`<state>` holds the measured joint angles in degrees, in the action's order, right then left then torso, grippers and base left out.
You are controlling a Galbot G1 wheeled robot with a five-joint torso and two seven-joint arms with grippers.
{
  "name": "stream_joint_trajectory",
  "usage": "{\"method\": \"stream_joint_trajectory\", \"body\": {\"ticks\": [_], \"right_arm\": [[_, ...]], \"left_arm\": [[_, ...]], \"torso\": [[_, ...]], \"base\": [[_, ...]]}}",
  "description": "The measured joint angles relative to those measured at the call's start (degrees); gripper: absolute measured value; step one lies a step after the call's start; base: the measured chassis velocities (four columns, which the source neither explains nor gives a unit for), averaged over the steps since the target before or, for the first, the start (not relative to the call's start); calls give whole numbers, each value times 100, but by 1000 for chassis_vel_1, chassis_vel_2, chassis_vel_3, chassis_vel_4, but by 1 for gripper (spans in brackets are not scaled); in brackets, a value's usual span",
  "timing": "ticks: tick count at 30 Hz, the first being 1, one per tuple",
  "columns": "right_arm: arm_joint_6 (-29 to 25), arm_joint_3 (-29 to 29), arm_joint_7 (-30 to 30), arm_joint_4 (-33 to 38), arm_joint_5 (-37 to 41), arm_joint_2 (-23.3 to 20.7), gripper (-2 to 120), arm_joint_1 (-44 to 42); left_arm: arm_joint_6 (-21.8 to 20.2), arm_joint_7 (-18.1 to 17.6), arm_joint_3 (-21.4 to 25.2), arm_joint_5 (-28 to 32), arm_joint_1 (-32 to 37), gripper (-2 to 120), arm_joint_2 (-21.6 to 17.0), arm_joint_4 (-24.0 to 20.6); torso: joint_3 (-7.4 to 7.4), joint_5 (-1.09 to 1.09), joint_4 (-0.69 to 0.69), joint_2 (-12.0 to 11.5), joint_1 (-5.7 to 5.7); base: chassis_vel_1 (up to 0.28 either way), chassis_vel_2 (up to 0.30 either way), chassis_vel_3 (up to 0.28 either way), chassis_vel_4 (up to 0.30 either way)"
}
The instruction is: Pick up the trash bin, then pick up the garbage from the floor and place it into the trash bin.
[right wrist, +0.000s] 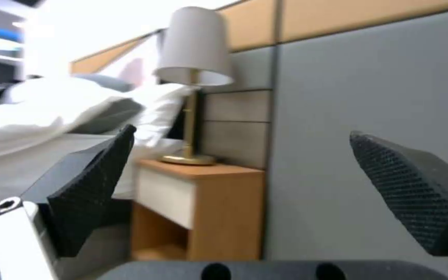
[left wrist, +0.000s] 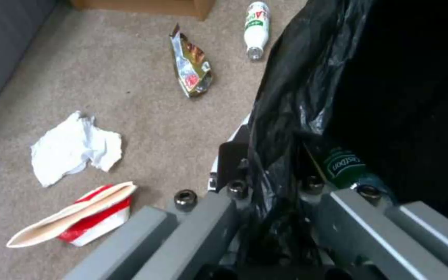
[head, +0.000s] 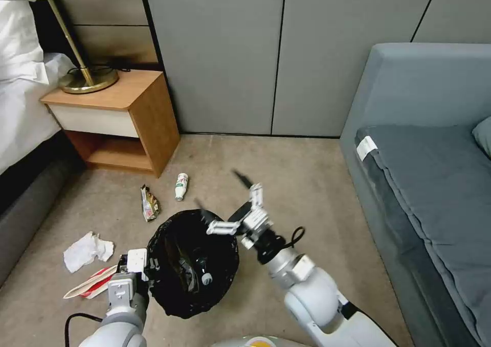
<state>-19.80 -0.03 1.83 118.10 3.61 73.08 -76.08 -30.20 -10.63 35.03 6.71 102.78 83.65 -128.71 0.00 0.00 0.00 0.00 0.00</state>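
Above the carpet, left gripper clamped on the black-lined trash bin, right gripper wide apart over the bin's far rim.

Bedroom — bed, nightstand, lamp.

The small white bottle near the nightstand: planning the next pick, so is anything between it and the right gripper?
Nothing visible. The small white bottle lies alone on bare carpet; the open right gripper hangs above the trash bin rim, held by the left gripper. The snack wrapper lies beside the bottle, off the path.
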Motion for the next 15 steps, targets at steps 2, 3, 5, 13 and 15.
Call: {"method": "stream_joint_trajectory", "body": {"ticks": [2,3,5,13,15], "right_arm": [[10,222,-166,129,-70,72,100,-244],[11,343,-255,183,-97,113,100,-380],[-1,461,-326,204,-116,152,100,-508],[-421,1000,-471,-21,-176,370,100,-1060],[-575,1068,-470,-127,-195,402,100,-1173]], "left_arm": [[8,4,12,12,5,1,-2,2],[14,5,20,20,9,1,-3,2],[19,7,29,29,13,1,-5,3],[25,11,62,155,9,1,-21,-20],[25,11,66,180,9,1,-30,-48]], "torso": [[0,0,-1,0,0],[0,0,0,0,0],[0,0,0,0,0],[0,0,0,0,0],[0,0,0,0,0]], "base": [[0,0,0,0],[0,0,0,0],[0,0,0,0],[0,0,0,0],[0,0,0,0]]}}
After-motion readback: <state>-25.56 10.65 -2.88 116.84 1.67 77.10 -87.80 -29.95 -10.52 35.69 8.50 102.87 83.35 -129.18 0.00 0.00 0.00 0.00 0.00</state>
